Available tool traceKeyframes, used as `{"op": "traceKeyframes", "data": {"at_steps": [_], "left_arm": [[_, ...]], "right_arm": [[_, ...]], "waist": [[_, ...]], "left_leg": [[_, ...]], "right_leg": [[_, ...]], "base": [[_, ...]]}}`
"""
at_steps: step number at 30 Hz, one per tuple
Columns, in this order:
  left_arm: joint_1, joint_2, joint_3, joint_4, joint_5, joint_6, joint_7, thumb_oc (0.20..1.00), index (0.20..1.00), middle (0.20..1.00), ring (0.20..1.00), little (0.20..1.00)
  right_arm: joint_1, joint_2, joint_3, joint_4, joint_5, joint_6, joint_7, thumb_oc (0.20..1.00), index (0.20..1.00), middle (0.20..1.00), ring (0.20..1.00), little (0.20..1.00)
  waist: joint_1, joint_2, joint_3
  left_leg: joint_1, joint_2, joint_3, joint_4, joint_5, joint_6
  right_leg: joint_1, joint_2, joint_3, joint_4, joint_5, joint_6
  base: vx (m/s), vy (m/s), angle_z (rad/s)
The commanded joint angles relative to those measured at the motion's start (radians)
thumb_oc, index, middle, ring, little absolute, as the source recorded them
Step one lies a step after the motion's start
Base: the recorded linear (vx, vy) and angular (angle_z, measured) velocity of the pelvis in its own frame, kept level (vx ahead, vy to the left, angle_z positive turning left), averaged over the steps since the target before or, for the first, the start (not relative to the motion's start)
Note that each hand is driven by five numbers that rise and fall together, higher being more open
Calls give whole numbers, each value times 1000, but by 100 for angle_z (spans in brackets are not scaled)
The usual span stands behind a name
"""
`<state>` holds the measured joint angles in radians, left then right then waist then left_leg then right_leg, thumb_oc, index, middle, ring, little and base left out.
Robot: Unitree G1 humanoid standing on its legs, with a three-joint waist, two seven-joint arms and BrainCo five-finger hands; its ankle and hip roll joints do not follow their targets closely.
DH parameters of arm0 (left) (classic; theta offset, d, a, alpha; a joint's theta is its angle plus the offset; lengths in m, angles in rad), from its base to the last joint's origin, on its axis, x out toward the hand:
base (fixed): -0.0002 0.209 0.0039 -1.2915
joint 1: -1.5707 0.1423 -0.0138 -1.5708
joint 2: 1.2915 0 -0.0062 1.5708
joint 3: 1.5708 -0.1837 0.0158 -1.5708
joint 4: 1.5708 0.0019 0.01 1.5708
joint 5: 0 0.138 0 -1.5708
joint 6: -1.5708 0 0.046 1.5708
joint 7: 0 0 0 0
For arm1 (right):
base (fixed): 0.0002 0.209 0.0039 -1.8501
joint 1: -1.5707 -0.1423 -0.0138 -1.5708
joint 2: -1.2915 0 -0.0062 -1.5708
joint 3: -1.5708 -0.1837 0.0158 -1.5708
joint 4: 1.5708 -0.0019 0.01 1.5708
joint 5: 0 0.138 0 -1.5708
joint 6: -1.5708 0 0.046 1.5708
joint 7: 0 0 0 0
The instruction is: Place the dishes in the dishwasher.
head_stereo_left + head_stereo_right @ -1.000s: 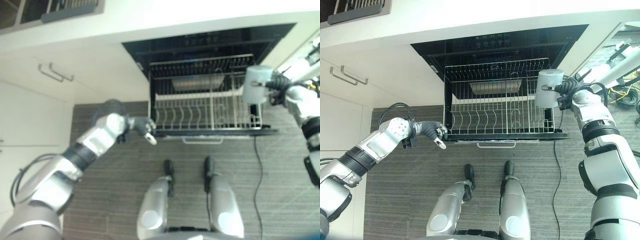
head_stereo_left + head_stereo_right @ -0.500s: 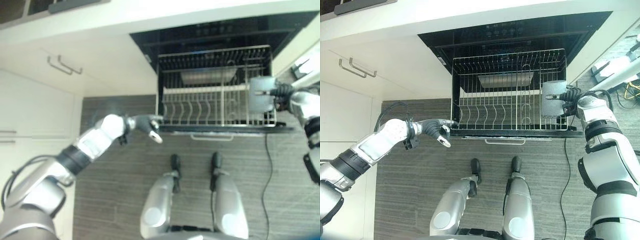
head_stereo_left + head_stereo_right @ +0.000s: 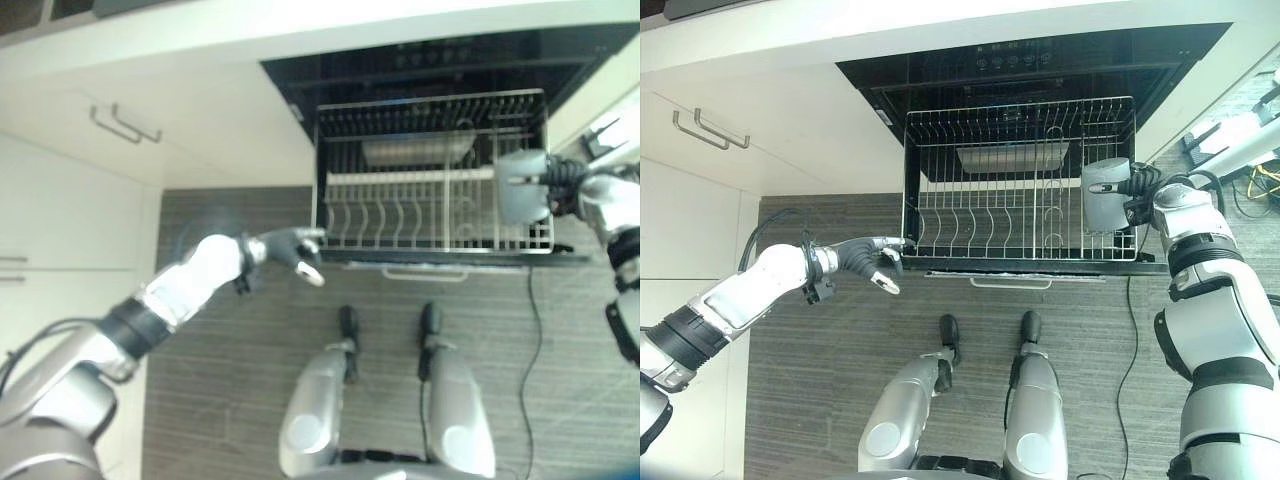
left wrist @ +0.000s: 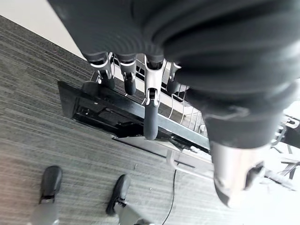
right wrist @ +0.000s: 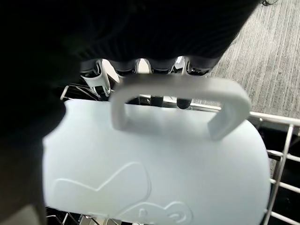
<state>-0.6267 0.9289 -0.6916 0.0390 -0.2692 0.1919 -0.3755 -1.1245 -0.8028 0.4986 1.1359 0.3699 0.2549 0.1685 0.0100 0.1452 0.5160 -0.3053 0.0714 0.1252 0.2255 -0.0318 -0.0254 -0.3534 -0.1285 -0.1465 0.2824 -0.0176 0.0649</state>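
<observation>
A pale blue-grey mug point(image 3: 1104, 195) hangs over the right end of the pulled-out wire rack point(image 3: 1010, 140) of the open dishwasher point(image 3: 1040, 65). My right hand point(image 3: 1145, 190) is open at it, with fingers spread. The mug lies on its side, low among the rack's wires. I cannot tell whether it rests on them. My left hand point(image 3: 865, 258) is open at the rack's front left corner, and its straight fingers point(image 4: 151, 112) reach the rack's front edge.
An oblong grey dish point(image 3: 1012, 158) lies at the back of the rack. White cabinet doors with bar handles point(image 3: 710, 130) stand to the left and a white counter runs above. Grey striped floor lies in front. Equipment with wires point(image 3: 1240, 140) sits at the right.
My right hand has brought the mug down from above the rack's right rim into its right end. My left hand's fingers have stayed at the rack's front left corner. The camera has shifted.
</observation>
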Motion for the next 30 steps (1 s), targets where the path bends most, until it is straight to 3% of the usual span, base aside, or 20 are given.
{"op": "traceKeyframes", "data": {"at_steps": [1, 5, 13, 16, 21, 23, 27, 30], "left_arm": [[105, 41, 36, -121, -88, -62, 10, 1000, 1000, 1000, 1000, 1000], [137, 49, 94, -163, -114, -116, 43, 1000, 1000, 1000, 1000, 1000], [144, 26, 173, -178, -163, -155, 115, 1000, 1000, 1000, 1000, 1000], [154, -5, 230, -171, -232, -255, 223, 1000, 1000, 1000, 1000, 1000], [238, -164, 353, -179, -189, -361, 325, 1000, 1000, 1000, 1000, 1000], [318, -254, 439, -188, -129, -414, 360, 1000, 1000, 1000, 1000, 1000], [407, -327, 527, -209, -150, -437, 373, 1000, 1000, 1000, 1000, 1000], [554, -415, 659, -246, -236, -441, 336, 1000, 1000, 1000, 1000, 1000]], "right_arm": [[-62, -60, 4, -45, -11, -24, -48, 1000, 1000, 1000, 1000, 1000], [-38, -87, -14, -127, 17, -27, -69, 1000, 1000, 1000, 1000, 1000], [0, -117, -34, -246, 82, -55, -138, 1000, 1000, 1000, 1000, 1000], [60, -113, -83, -346, 181, -105, -208, 1000, 1000, 1000, 1000, 1000], [324, -32, -312, -617, 208, -171, -300, 1000, 1000, 1000, 1000, 1000], [556, 71, -444, -832, 181, -202, -349, 1000, 1000, 1000, 1000, 1000], [776, 211, -525, -1007, 132, -217, -368, 1000, 1000, 1000, 1000, 1000], [992, 332, -629, -1150, 76, -219, -326, 1000, 1000, 1000, 1000, 1000]], "waist": [[28, -14, -27], [32, -25, -37], [31, -47, -54], [23, -59, -67], [2, -87, -104], [-24, -105, -138], [-49, -117, -180], [-80, -125, -247]], "left_leg": [[-39, 51, 3, 74, -82, -87], [-31, 56, 9, 74, -86, -86], [-13, 63, 16, 74, -93, -83], [-3, 65, 19, 74, -97, -83], [13, 72, 21, 74, -103, -76], [41, 78, 28, 74, -112, -71], [75, 89, 41, 74, -118, -67], [133, 113, 63, 74, -121, -70]], "right_leg": [[16, -38, 15, 18, -80, 88], [24, -40, 9, 18, -80, 88], [41, -42, -4, 18, -79, 84], [51, -41, -6, 18, -82, 80], [66, -32, -8, 18, -88, 68], [92, -23, -6, 18, -97, 62], [124, -14, -1, 18, -110, 55], [177, 1, 0, 18, -128, 45]], "base": [[0, 0, 0], [-10, -21, -1], [-22, -21, -3], [-15, -11, -4], [22, -27, -1], [96, -62, 5], [111, -37, 1], [199, -99, -7]]}}
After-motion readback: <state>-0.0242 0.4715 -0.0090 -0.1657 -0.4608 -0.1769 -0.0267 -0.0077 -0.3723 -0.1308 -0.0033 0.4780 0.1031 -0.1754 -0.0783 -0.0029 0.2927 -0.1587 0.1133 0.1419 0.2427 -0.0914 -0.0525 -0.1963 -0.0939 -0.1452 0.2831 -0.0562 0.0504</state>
